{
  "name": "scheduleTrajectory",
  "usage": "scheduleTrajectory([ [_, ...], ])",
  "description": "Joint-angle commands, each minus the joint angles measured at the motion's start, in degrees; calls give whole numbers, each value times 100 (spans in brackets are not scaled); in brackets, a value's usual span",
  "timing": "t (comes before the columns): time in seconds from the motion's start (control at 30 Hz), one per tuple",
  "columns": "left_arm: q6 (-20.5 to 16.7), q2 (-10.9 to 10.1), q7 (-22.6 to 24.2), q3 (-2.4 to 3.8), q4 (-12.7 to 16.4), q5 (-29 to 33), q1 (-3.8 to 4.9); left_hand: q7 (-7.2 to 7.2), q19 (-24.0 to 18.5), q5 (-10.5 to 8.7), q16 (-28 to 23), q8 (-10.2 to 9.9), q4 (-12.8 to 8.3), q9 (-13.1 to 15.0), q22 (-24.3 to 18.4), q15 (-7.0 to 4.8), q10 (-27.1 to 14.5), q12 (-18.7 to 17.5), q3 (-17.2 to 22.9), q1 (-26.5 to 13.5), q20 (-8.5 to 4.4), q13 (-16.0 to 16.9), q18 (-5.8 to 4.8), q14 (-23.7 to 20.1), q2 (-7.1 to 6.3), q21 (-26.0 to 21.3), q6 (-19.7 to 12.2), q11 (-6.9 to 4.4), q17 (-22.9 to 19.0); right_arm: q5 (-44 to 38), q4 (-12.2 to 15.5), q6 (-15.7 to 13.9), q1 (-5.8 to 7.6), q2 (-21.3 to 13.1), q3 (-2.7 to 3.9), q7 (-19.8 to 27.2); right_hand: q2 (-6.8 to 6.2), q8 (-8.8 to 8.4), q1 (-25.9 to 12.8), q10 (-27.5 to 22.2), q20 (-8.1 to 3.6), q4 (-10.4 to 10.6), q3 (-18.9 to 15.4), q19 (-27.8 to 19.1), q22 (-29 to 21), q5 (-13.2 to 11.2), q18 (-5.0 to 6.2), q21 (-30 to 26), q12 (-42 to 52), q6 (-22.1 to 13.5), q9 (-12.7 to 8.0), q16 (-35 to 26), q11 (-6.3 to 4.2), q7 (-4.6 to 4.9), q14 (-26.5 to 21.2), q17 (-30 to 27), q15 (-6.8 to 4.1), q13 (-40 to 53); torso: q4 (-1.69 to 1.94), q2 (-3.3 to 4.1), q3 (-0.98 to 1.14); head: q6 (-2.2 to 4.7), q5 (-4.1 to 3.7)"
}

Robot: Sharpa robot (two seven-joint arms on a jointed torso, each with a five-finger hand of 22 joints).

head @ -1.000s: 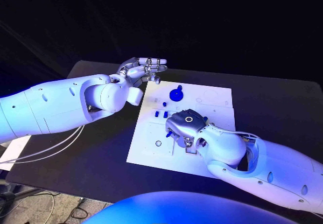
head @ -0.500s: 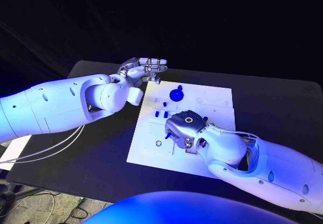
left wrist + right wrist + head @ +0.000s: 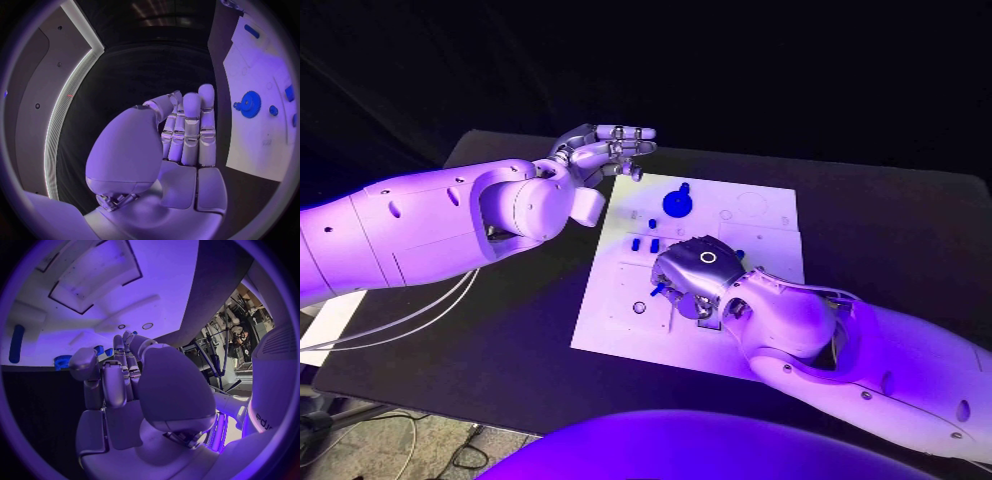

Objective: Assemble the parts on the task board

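Black table [image 3: 906, 230] with the white board [image 3: 625, 320] at frame centre. The left hand [image 3: 600, 150] hovers at upper centre, off the board's upper-left corner, fingers straight and close together, holding nothing; the right hand [image 3: 692, 275] hovers palm-down over the board's middle, fingers curled under, and whether it grips anything cannot be told. A blue gear [image 3: 676, 202] lies near the board's top edge, small blue pegs [image 3: 643, 243] between it and the right hand.
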Motion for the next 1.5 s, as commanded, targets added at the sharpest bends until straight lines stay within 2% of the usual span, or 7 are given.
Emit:
scheduleTrajectory([
  [0.03,105,-44,-32,-27,31,-95,3,-5,-36,30,-10,35,-6,-3,9,9,-53,24,-28,-100,18,-6,53,-7,-5,15,-42,-10,-9,72,106,-589,-33,-95,45,71,8,16,-67,32,-5,-38,-1,41,7,32,-73,26,18,26,7,4,2,-12,294,3,18,-5,-9,-10,3,1,6],
  [0.23,241,-175,-247,-109,131,-477,-36,-35,-45,16,22,88,85,9,-14,21,-31,123,-196,-315,50,16,56,8,-49,-21,-32,-32,-27,509,291,-846,-74,-373,217,108,4,16,-68,31,-6,-42,-1,51,24,32,-77,36,18,27,8,8,1,-12,295,9,17,-6,-27,-14,1,57,-3],
  [0.37,372,-302,-427,-134,251,-920,-146,-61,-34,11,43,134,167,15,-60,17,-33,196,-373,-470,62,39,64,20,-92,-73,-20,-52,-42,719,383,-900,-86,-554,300,108,-2,15,-73,30,-6,-45,-4,51,24,31,-77,36,16,27,8,6,2,-11,295,6,17,-7,-45,-21,5,123,-21],
  [0.6,502,-556,-696,-150,508,-1641,-360,-168,45,7,186,324,267,63,-177,-41,100,478,-763,-592,33,161,77,114,-113,-188,135,-146,94,1030,468,-1027,-135,-799,430,108,-8,15,-78,28,-6,-48,-7,57,34,31,-79,42,15,27,9,10,2,-11,296,11,17,-7,-26,-20,3,255,-90],
  [0.77,608,-626,-934,-153,664,-2386,-431,-295,189,-1,527,556,302,145,-161,-126,254,805,-1093,-611,-43,339,56,329,-126,-90,305,-274,585,1192,444,-1059,-159,-832,463,116,-8,15,-78,28,-6,-48,-7,57,34,31,-79,42,15,27,9,10,2,-11,296,11,17,-7,-31,-21,1,354,-113],
  [1.0,643,-639,-1239,-154,843,-3309,-496,-334,306,-160,636,729,411,199,-170,-154,176,1066,-1530,-700,-79,511,25,392,-152,-49,268,-297,714,1269,422,-1214,-182,-843,488,117,-8,15,-78,28,-6,-48,-7,57,34,31,-79,42,15,27,9,10,2,-11,296,11,17,-7,-23,-14,-1,399,-147],
  [1.5,364,-545,-1351,-152,953,-3767,-651,-390,476,-204,766,989,372,275,-112,-205,109,1356,-1809,-408,-128,688,-11,497,31,104,252,-354,888,1619,491,-1777,-334,-891,635,215,-16,15,-95,21,-6,-52,-12,60,39,38,-81,44,10,30,11,8,6,-8,296,5,19,-10,-27,-13,2,401,-160],
])
